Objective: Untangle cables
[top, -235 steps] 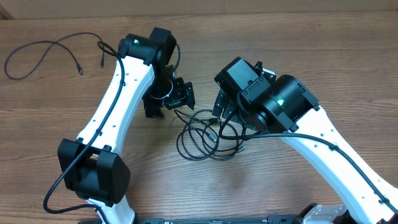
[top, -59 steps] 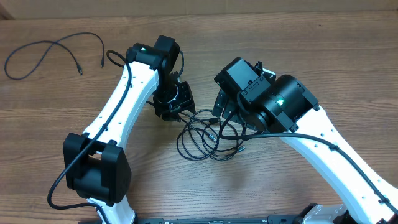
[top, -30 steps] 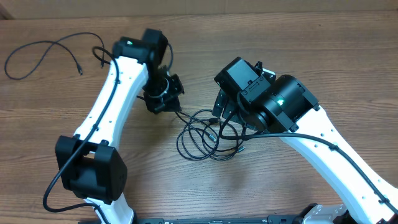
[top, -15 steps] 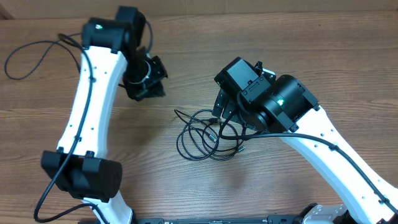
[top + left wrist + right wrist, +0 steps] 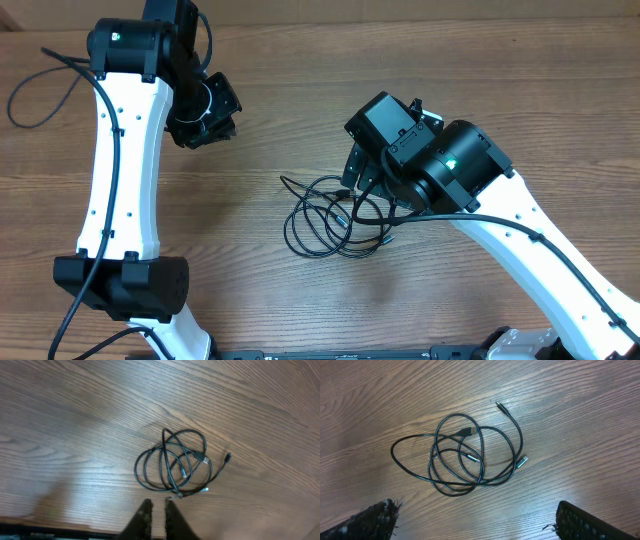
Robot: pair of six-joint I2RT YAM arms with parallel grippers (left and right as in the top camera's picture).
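The left gripper (image 5: 205,115) hangs over bare wood toward 10 o'clock on the table (image 5: 250,280). Its fingers (image 5: 145,515) are drawn nearly together, with only a thin slit between them and nothing in it. The right gripper (image 5: 475,510) stands wide, one finger at each lower corner of its wrist view, and holds nothing.

The tangled cables (image 5: 335,215) lie in overlapping loops near the table's centre. They are at 4 o'clock from the left gripper and well apart from it, and their upper edge is tucked under the right wrist. In the right wrist view the knot (image 5: 462,460) sits at 12 o'clock between the spread fingers, touching neither. Another cable (image 5: 11,103) lies apart at 10 o'clock.
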